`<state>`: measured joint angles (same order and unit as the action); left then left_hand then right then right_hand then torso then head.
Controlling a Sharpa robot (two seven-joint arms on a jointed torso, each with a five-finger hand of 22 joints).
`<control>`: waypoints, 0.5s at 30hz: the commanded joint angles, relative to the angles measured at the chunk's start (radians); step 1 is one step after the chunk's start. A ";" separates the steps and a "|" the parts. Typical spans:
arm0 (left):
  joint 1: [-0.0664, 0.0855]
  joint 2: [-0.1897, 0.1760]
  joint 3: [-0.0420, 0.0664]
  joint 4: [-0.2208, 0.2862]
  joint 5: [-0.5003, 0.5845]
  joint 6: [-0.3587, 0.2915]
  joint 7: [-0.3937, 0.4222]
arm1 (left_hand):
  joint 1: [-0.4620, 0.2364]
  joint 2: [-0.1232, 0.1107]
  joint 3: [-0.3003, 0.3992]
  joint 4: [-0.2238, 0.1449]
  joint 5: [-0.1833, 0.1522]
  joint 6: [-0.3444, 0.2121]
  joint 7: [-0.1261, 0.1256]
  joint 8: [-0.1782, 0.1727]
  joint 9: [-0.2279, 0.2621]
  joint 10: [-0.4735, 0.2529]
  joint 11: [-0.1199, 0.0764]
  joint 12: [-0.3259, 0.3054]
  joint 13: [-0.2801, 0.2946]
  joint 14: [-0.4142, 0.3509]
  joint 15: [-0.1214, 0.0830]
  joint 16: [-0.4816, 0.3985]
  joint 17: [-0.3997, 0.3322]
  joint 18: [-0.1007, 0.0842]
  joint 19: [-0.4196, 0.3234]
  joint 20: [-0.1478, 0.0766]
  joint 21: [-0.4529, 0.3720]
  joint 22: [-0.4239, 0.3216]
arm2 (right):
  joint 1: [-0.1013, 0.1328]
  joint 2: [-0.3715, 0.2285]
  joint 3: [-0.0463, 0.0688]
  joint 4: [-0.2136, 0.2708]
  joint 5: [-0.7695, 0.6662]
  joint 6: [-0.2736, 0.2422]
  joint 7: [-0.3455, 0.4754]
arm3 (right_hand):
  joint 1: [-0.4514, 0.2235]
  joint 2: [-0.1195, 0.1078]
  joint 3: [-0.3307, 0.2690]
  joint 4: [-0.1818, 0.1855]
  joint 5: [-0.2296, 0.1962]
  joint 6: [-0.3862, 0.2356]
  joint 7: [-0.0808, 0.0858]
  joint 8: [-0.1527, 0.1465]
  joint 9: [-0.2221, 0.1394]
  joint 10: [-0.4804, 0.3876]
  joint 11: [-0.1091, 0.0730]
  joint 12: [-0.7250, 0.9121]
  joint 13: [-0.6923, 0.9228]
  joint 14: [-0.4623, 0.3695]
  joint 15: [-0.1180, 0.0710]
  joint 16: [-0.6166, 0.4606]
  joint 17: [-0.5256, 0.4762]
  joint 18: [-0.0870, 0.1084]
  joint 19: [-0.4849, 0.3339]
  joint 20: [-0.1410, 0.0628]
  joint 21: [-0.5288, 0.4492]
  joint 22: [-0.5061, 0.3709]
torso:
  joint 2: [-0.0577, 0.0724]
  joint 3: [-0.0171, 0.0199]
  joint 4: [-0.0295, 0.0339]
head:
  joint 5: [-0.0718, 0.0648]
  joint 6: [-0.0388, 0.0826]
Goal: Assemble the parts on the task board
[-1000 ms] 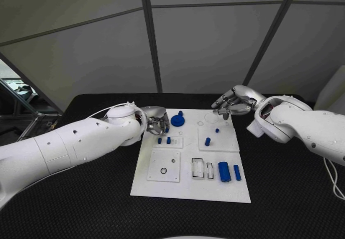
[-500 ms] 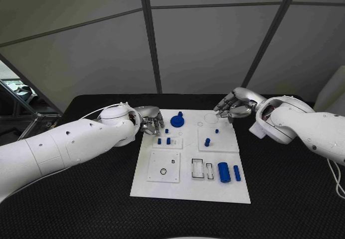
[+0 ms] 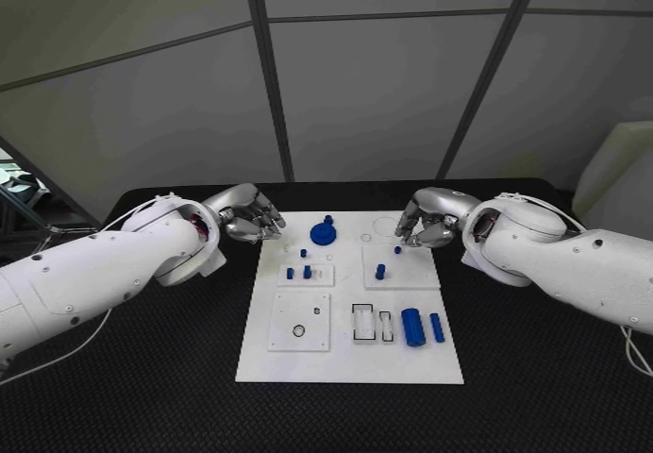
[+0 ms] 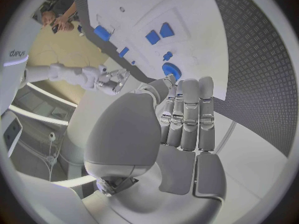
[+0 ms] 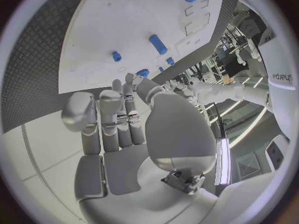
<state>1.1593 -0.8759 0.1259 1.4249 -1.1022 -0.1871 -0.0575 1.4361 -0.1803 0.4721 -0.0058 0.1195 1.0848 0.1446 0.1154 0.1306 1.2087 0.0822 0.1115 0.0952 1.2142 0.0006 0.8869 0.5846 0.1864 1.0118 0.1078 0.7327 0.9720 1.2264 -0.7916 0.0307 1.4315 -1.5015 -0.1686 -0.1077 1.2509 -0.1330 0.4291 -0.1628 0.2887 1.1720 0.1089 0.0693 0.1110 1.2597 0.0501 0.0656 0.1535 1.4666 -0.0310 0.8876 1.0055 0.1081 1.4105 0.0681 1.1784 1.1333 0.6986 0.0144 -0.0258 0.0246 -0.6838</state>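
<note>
The white task board (image 3: pixel 347 354) lies in the middle of the table. On its far part sits a round blue part (image 3: pixel 323 233), with small blue pegs (image 3: pixel 298 273) and a further peg (image 3: pixel 379 271) standing in the square plates. Two blue cylinders (image 3: pixel 412 327) lie near the board's right edge. My left hand (image 3: pixel 245 219) hovers off the board's far left corner, fingers curled in on nothing. My right hand (image 3: pixel 425 227) hangs over the far right corner, also curled and empty. The left hand (image 4: pixel 181 119) and right hand (image 5: pixel 118 119) show bare fingers, with the board (image 4: pixel 143 5) beyond them.
Black table (image 3: pixel 136 377) surrounds the board on all sides. Grey wall panels (image 3: pixel 354 104) stand behind the table's far edge. Outlined slots (image 3: pixel 363 321) and a small ring (image 3: pixel 297 330) mark the board's near half.
The camera has shifted. My left hand has drawn back from the board's left edge to beyond its corner. My right hand has come a little inward over the far right corner.
</note>
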 commanded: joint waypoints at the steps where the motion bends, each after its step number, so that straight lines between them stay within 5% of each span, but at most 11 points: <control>1: -0.002 -0.023 0.002 0.027 0.457 -0.085 0.157 | -0.014 0.010 -0.004 0.002 -0.004 0.007 0.002 -0.011 0.002 0.010 -0.002 0.006 0.005 -0.001 0.001 -0.038 -0.025 -0.003 -0.006 0.001 -0.022 -0.013 | -0.005 0.000 -0.005 0.012 -0.181 0.000 -0.064 | -0.009 -0.019 -0.004 -0.006 -0.011 -0.015 0.008 -0.008 -0.005 -0.027 0.006 -0.007 -0.014 0.049 0.003 0.018 0.008 -0.022 0.007 0.003 0.022 0.023 | 0.000 -0.0004 0.0022 | -0.010 0.000; 7: -0.009 -0.053 0.002 0.059 0.728 -0.059 0.259 | -0.033 0.014 -0.019 0.008 -0.013 0.007 0.001 -0.022 0.006 0.011 -0.003 0.007 0.012 0.001 0.002 -0.097 -0.056 -0.003 -0.005 0.003 -0.064 -0.043 | -0.025 0.011 -0.012 0.010 -0.220 -0.028 -0.076 | -0.014 -0.040 -0.012 -0.012 -0.024 -0.052 0.022 -0.008 -0.017 -0.086 0.025 -0.005 -0.044 0.040 0.015 0.040 0.012 -0.023 0.001 0.014 0.039 0.041 | 0.000 -0.0020 0.0006 | -0.012 0.001; 15: -0.013 -0.062 0.002 0.076 0.830 -0.031 0.304 | -0.042 0.020 -0.029 0.006 -0.021 0.009 0.001 -0.032 0.010 0.007 -0.001 0.006 0.019 0.005 0.004 -0.145 -0.079 -0.003 0.002 0.005 -0.102 -0.070 | -0.041 0.033 -0.014 0.000 -0.230 -0.029 -0.073 | -0.009 -0.036 -0.011 -0.015 -0.023 -0.068 0.028 -0.007 -0.026 -0.090 0.029 -0.003 -0.056 0.041 0.018 0.079 0.033 -0.027 0.008 0.020 0.072 0.076 | 0.001 -0.0014 -0.0012 | -0.007 -0.001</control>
<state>1.1463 -0.9373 0.1268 1.4968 -0.3871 -0.2297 0.1825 1.4038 -0.1616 0.4469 -0.0002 0.1040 1.0847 0.1447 0.0904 0.1392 1.2140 0.0771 0.1153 0.1133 1.2136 0.0000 0.7456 0.5061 0.1864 1.0090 0.1075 0.6337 0.9024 1.1842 -0.7599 0.0166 1.4326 -1.6967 -0.1818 -0.1721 1.2369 -0.1631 0.4194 -0.1724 0.2700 1.1099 0.1389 0.0646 0.0855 1.1753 0.0803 0.0657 0.0986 1.4632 -0.0194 0.9637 1.0379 0.0925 1.4175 0.0825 1.2467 1.2078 0.6989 0.0128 -0.0258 0.0170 -0.6846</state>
